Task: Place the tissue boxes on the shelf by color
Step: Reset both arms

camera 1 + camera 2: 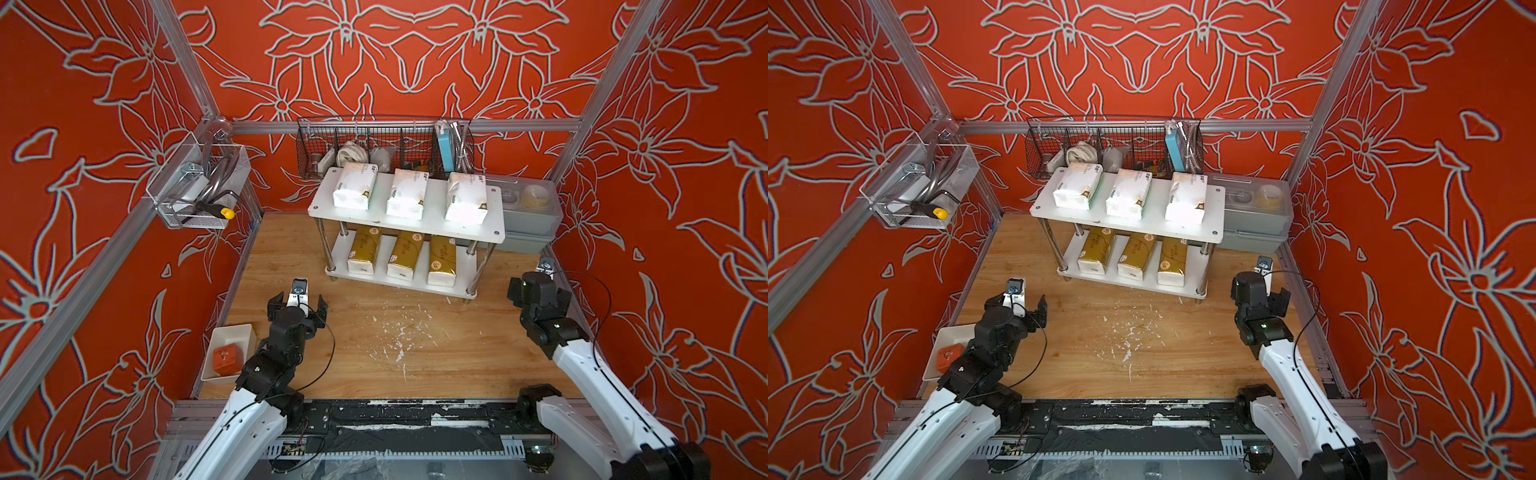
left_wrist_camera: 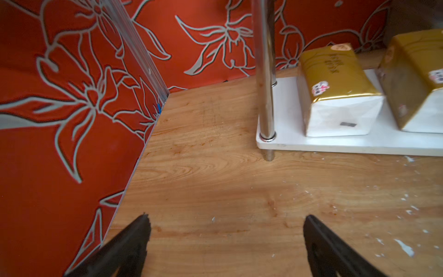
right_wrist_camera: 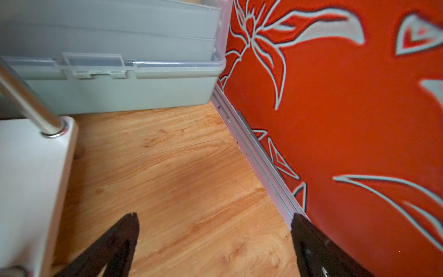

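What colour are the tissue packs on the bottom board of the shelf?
Shiny gold with white ends. The left wrist view shows one gold pack best.

The shelf (image 1: 494, 216) has 2 smooth, glossy white boards on 4 mirror-bright chrome posts (image 2: 265, 72). Its 3 gold tissue boxes (image 1: 405, 253) wear shiny film with matt white ends. The 3 white tissue boxes (image 1: 407, 199) look wrapped in soft, faintly glossy plastic. The table (image 1: 374, 353) is satin wood grain, flecked white. At the shelf's 3 o'clock, the grey bin (image 1: 528, 222) is smooth matt plastic with a translucent lid.
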